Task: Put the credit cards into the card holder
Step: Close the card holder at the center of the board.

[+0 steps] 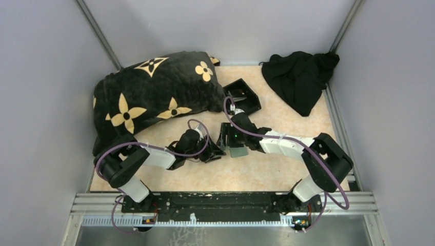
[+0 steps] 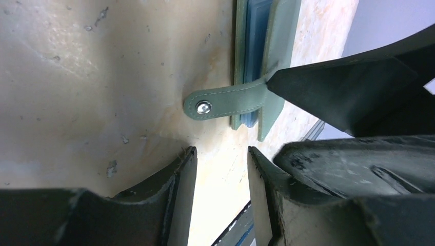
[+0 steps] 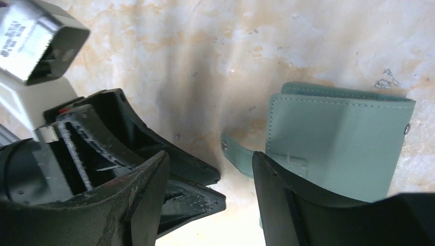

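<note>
Your holder lies flat near the middle of the table. From the right wrist, you see the holder as a sage-green rectangle with a stitched edge and a stitched pocket panel on its upper face. A small metal stud sits at one long edge. A narrow strap sticks out from the opposite side and rests on the table. From the left wrist you see the holder edge-on. The strap has a rounded end with a silver snap. Between its two green leaves shows a thin blue-grey layer; whether that is the cards you cannot tell.
</note>
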Controlling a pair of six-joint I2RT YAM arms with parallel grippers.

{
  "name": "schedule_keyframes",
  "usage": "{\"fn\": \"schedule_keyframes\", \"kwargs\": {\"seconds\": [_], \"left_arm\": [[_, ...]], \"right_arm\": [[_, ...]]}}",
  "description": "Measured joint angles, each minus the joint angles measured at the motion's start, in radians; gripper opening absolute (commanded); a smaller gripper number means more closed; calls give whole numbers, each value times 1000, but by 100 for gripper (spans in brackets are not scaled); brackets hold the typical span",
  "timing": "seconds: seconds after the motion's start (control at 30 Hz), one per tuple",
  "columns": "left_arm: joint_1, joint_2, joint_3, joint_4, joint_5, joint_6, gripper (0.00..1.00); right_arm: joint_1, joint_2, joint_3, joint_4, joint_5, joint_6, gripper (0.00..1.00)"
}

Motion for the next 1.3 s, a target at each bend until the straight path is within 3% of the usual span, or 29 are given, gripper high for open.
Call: {"fn": "schedule_keyframes", "kwargs": {"seconds": [0.5,0.73,0.93,1.3], "left_arm": [[-29,-92,182,-321,-95,68,48],[-51,-113,338,-475,-154,116,52],[-52,-65,426,-533,-174,161,52],[-52,65,488,-578,-163,183,50]], "right_arm": [[-92,-246,47,-117,29,-90,62],[-187,-344,-59,-148,29,-107,64],[-276,-349,-173,-155,-8,-108,65],[-317,-265,-254,-52,-119,-87,65]]}}
